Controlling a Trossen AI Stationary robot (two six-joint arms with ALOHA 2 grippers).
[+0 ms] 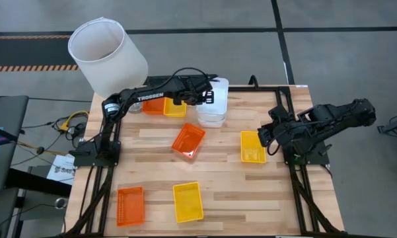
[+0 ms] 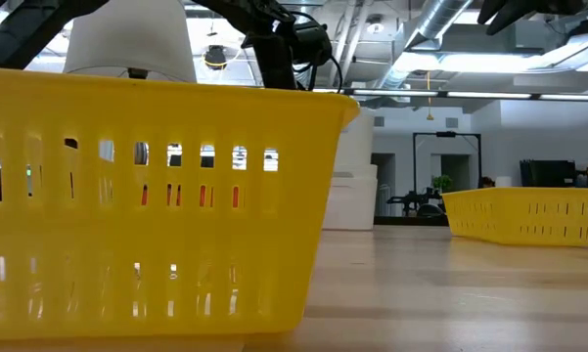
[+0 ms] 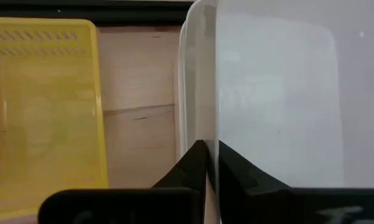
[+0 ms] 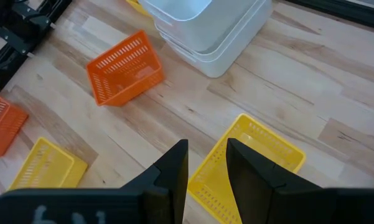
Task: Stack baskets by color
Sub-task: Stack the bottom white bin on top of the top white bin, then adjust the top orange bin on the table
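A stack of white baskets (image 1: 213,106) stands at the far middle of the table. My left gripper (image 1: 199,98) reaches over to it and is shut on the top basket's wall (image 3: 213,93). Just left of the stack lie a yellow basket (image 1: 175,108) and an orange one (image 1: 153,106). Another orange basket (image 1: 188,142) rests tilted mid-table. Near the front edge lie an orange basket (image 1: 130,205) and a yellow one (image 1: 187,201). My right gripper (image 4: 206,158) hangs open above a third yellow basket (image 1: 252,146), touching nothing. My left gripper pinches the top white basket's side wall at its rim (image 3: 213,134), on the side facing the table's left. One finger (image 3: 196,163) stands outside the wall, the other (image 3: 236,171) inside. The fingers slant down from above. The basket sits on the white stack.
A big white lampshade (image 1: 107,54) stands off the table's far left corner. A black frame (image 1: 304,165) runs along both sides of the table, where the arm bases stand. Bare wood lies between the tilted orange basket and the front pair.
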